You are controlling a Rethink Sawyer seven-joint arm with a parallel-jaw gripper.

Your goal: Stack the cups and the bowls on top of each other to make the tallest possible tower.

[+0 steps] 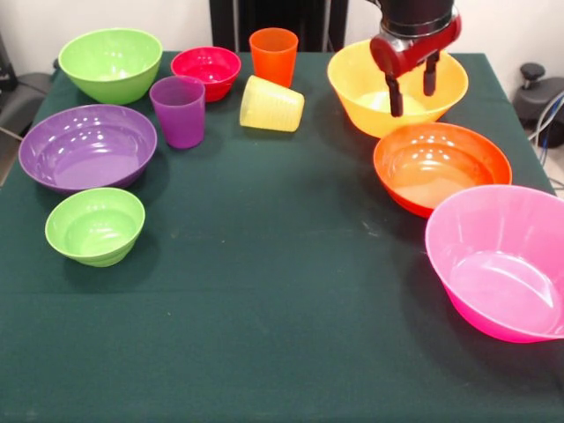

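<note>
My gripper (412,97) hangs open and empty over the yellow-orange bowl (361,84) at the far right, fingers down inside its rim. The orange-red bowl (441,166) sits just in front of it and the large pink bowl (502,260) at the near right. On the left are the purple bowl (86,145), a medium green bowl (110,62) at the back and a small green bowl (94,225) nearer. The small red bowl (205,70), upright orange cup (273,55) and upright purple cup (179,110) stand at the back. The yellow cup (271,104) lies on its side. Nothing is stacked.
The dark green tablecloth (264,300) covers the table. The robot's black pedestal (278,18) stands behind the far edge. Dark equipment (538,92) sits off the table's right side.
</note>
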